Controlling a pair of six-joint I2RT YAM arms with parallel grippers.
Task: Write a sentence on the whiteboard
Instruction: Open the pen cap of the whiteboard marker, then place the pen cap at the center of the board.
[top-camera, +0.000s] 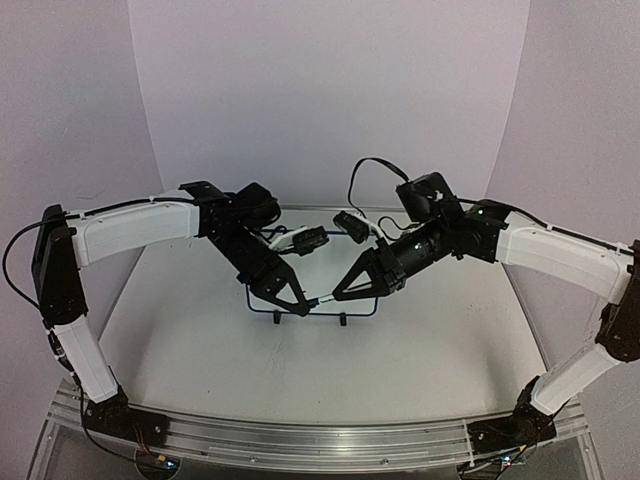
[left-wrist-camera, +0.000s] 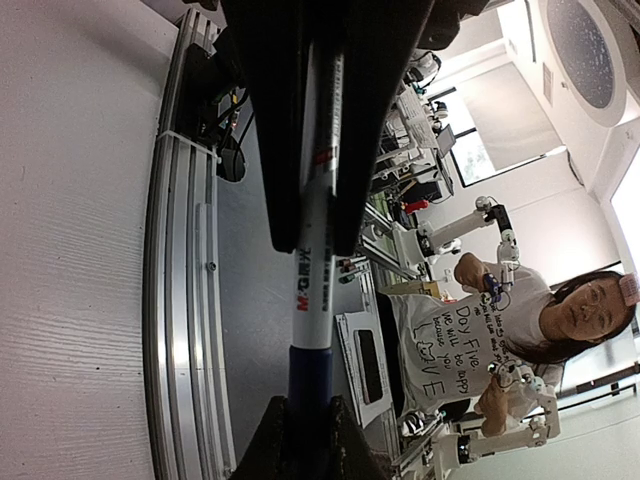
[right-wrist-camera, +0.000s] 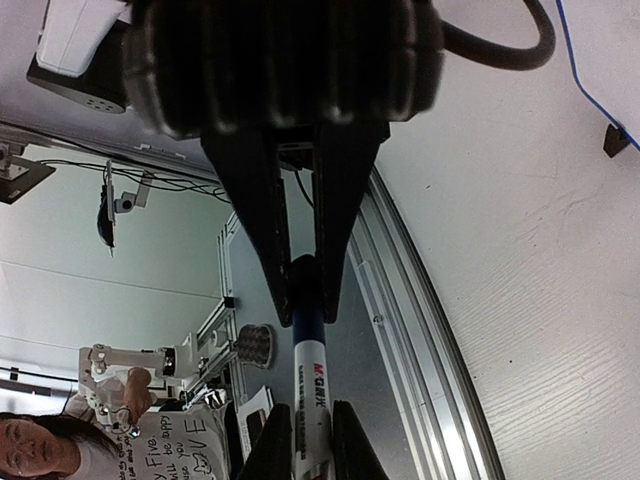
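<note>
Left arm (top-camera: 130, 230) and right arm (top-camera: 560, 255): white shells, black joints. Left pincer (top-camera: 301, 306) and right pincer (top-camera: 341, 294) are black wedges; a black cable (top-camera: 365, 168) loops behind the latter.

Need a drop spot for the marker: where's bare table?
Free: broad strip between whiteboard feet and near rail, plus table flanks left and right. Crowded: centre, where left gripper and right gripper meet on the marker.

White wood-grain table (top-camera: 200, 330), pale lilac backdrop walls (top-camera: 320, 90), aluminium rail (top-camera: 300, 438) along near edge, bright window (left-wrist-camera: 478, 155), round ceiling light (left-wrist-camera: 590, 50), person (left-wrist-camera: 575, 310) beyond.
</note>
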